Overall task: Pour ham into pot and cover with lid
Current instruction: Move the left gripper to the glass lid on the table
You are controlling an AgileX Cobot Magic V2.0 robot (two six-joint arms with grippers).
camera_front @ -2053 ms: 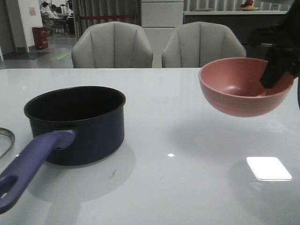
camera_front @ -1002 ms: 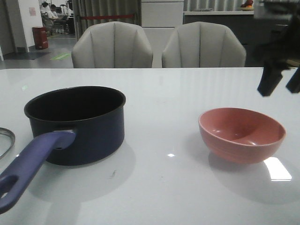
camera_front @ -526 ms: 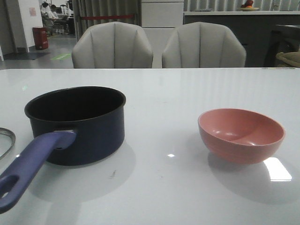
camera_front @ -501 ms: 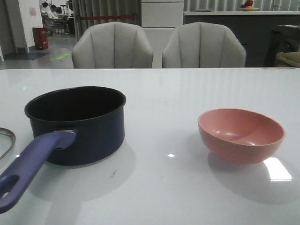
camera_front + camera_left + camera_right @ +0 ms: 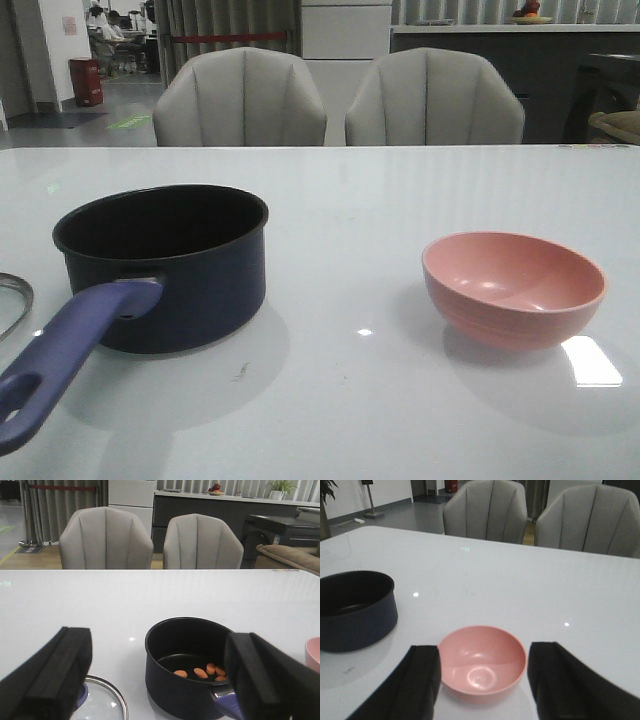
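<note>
Front: pot (image 5: 165, 265) on surface (image 5: 350, 400), bowl (image 5: 514, 288) empty, lid (image 5: 12, 300) off at left edge.
Left wrist: ham (image 5: 202, 672) in pot; left claw (image 5: 160, 680) wide open, empty.
Right wrist: right claw (image 5: 482, 680) wide open, empty, over bowl.
Left: lid.

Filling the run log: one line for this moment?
ham: in pot | bowl: empty, on table | lid: beside pot, off | left gripper: open | right gripper: open

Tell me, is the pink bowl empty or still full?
Empty. The bowl shows only its bare pink inside; the ham pieces lie in the pot.
</note>
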